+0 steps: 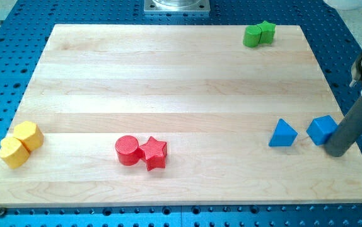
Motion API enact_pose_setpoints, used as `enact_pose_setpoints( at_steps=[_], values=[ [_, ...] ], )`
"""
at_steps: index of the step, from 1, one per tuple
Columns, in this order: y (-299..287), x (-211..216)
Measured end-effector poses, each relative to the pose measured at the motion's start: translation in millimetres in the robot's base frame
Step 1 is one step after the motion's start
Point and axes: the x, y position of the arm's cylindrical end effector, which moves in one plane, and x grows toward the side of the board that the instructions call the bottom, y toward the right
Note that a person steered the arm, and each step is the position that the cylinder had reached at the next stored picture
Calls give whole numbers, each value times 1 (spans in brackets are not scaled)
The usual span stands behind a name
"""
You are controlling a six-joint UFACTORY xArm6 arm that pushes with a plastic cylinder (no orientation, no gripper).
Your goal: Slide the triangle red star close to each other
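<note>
A blue triangle block (283,133) lies on the wooden board at the view's right. A red star (154,153) lies at the view's lower middle, touching a red cylinder (128,150) on its left. My tip (335,152) rests at the right edge of the board, just right of and below a blue cube (322,129), touching or nearly touching it. The cube sits a short gap to the right of the triangle. The triangle and the red star are far apart.
Two green blocks (258,34) sit together at the view's top right. Two yellow blocks (21,144) sit together at the lower left edge. The board (168,75) lies on a blue perforated table. The arm's base (177,5) shows at top centre.
</note>
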Motion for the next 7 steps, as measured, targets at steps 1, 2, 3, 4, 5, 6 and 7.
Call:
enact_pose_setpoints(
  at_steps=[1,2,3,4,5,6,7],
  values=[
    [-24,-9],
    [-98,12],
    [-209,40],
    [-231,46],
    [-188,47],
    [-145,20],
    [-122,-3]
  ],
)
